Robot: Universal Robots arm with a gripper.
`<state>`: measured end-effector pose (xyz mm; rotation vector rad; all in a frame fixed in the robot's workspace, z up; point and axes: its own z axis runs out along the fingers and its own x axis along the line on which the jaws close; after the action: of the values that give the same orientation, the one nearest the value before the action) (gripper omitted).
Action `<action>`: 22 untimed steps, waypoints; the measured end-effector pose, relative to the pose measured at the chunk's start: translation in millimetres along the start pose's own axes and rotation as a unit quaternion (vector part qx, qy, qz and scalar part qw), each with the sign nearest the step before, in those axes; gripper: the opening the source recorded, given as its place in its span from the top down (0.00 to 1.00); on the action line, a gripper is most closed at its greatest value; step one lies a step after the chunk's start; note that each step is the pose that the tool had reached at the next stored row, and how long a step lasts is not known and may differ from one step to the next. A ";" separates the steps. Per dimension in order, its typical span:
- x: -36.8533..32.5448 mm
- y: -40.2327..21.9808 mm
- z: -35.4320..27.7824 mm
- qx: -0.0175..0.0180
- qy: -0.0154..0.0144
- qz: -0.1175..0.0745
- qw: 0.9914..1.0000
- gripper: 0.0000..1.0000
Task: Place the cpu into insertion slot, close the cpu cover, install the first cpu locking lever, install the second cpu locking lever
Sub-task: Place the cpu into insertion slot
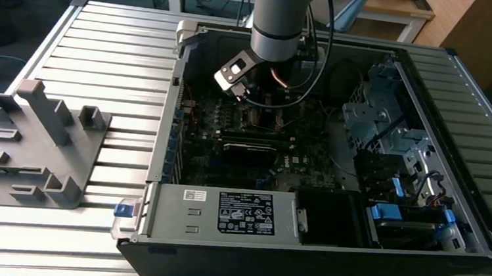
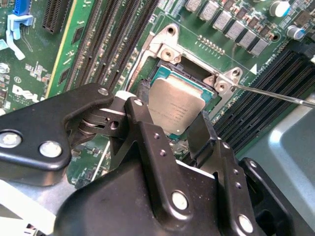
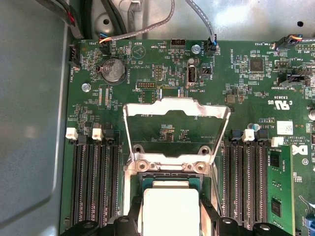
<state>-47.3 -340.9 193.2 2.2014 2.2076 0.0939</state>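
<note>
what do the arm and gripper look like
The arm is a grey cylinder with a light blue band. Black cables hang beside it, and there is a silver bracket at the wrist. The gripper is matte black, built of flat jointed links with silver screws.

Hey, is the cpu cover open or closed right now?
Open. In the first wrist view the cpu cover is swung back off the insertion slot, with the cpu uncovered.

The tool (image 1: 237, 91) hangs low inside the open computer case (image 1: 163, 146).
</note>
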 end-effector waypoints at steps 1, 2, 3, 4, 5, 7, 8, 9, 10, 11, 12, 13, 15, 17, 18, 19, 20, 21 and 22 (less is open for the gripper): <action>0.0 0.0 -0.1 0.000 0.000 0.000 1.000 0.46; -0.1 -0.1 -0.2 0.000 0.000 0.000 1.000 0.46; -0.1 -0.1 -0.2 0.000 0.000 0.000 1.000 0.46; -0.1 -0.1 -0.2 0.000 0.000 0.000 1.000 0.46; -0.1 0.0 -0.2 0.000 0.000 0.000 1.000 0.46; -0.1 0.2 0.0 0.000 0.000 0.001 1.000 0.46; -0.1 0.2 0.1 0.000 0.000 0.002 1.000 0.46; -0.1 0.2 0.1 0.000 0.000 0.003 1.000 0.46; -0.1 0.3 0.2 0.000 0.000 0.003 1.000 0.46; -0.1 0.3 0.2 0.000 0.000 0.004 1.000 0.46; -0.1 0.3 0.2 0.000 0.000 0.004 1.000 0.46; -0.1 0.3 0.2 0.000 0.000 0.004 1.000 0.46; -0.1 0.3 0.2 0.000 0.000 0.005 1.000 0.46; -0.1 0.3 0.2 0.000 0.000 0.005 1.000 0.46; -0.1 0.3 0.2 0.000 0.000 0.006 1.000 0.46; -0.1 0.3 0.2 0.000 0.000 0.006 1.000 0.46; -0.1 0.3 0.2 0.000 0.000 0.006 1.000 0.46; -0.1 0.3 0.2 0.000 0.000 0.006 1.000 0.46; -0.1 0.5 0.3 0.000 0.000 0.006 1.000 0.46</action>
<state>-46.8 -341.0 193.0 2.2149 2.1942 0.0940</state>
